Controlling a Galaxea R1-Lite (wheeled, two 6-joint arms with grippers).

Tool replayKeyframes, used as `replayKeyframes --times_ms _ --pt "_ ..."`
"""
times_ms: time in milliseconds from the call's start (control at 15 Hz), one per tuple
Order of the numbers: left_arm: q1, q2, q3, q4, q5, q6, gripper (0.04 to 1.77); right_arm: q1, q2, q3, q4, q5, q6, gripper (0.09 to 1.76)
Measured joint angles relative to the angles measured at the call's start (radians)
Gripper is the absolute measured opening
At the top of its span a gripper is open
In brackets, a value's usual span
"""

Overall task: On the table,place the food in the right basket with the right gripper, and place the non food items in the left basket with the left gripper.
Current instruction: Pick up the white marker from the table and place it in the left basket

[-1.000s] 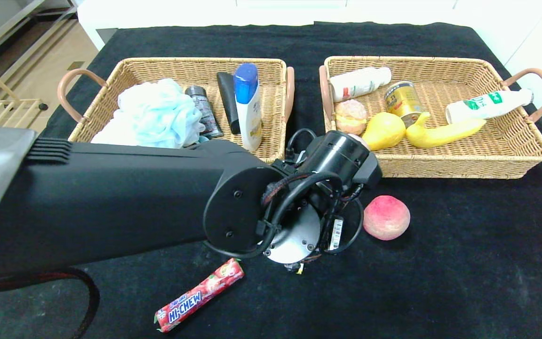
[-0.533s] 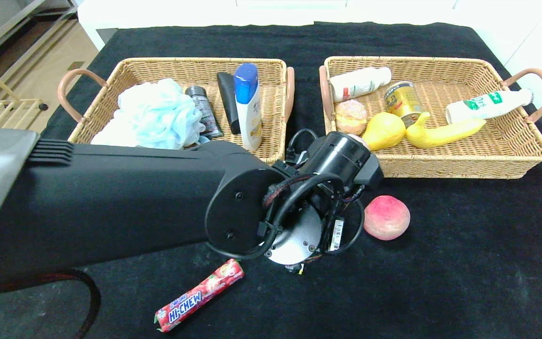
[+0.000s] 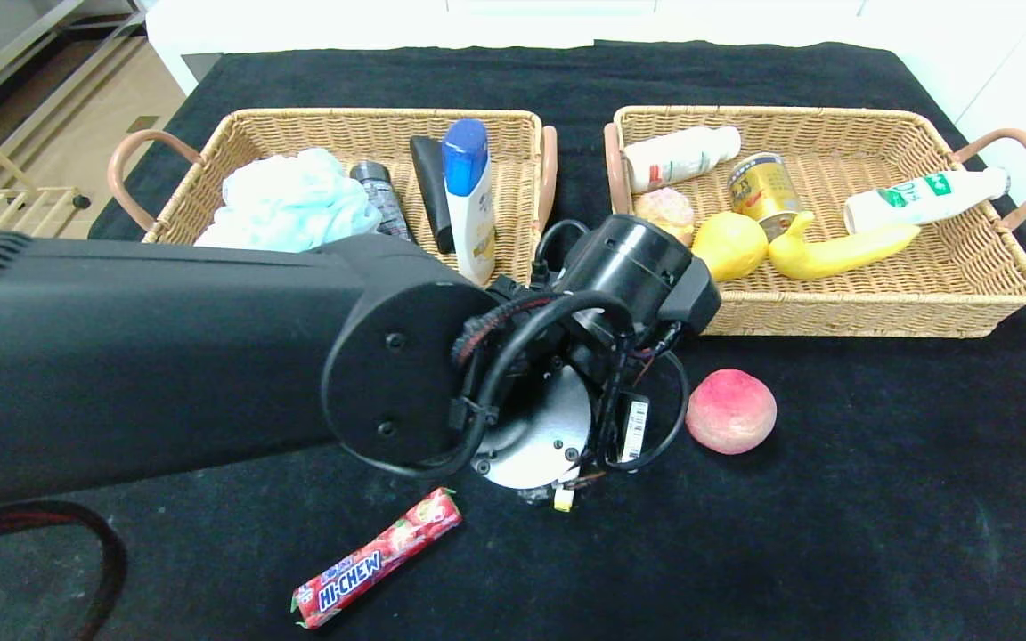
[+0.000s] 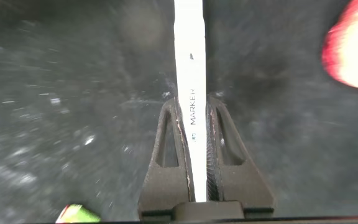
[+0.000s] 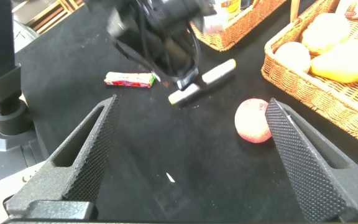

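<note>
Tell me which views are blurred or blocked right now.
Left wrist view: cloth streaked, peach smeared, though the marker in the left gripper reads sharp. Head view: sharp, left arm hides the table middle. Right wrist view: clear, the left arm slightly smeared.

A table (image 3: 878, 534) draped in black cloth is carrying everything here. Two wicker baskets are sitting side by side toward its far edge, the left basket (image 3: 513, 267) and the right basket (image 3: 869, 316) close together but apart. A peach (image 3: 731, 411) is lying on the cloth just in front of the right basket, and a red candy stick (image 3: 378, 557) is lying at an angle nearer the front edge, well apart from the peach.
</note>
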Motion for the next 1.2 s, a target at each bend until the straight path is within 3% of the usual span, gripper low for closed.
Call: replayKeyframes --times_ms 467,933,1200 --pt "0.027 -0.180 0.111 -0.003 0.000 -0.004 0.22 0.000 0.005 0.005 0.000 0.000 0.000 1.71" --pt "0.154 -0.319 0.217 -0.008 -0.002 0.020 0.23 0.014 0.014 0.012 0.000 -0.009 0.000 1.71" --pt "0.273 -0.340 0.200 -0.049 -0.010 0.129 0.23 0.027 0.017 0.015 0.000 -0.011 0.000 1.71"
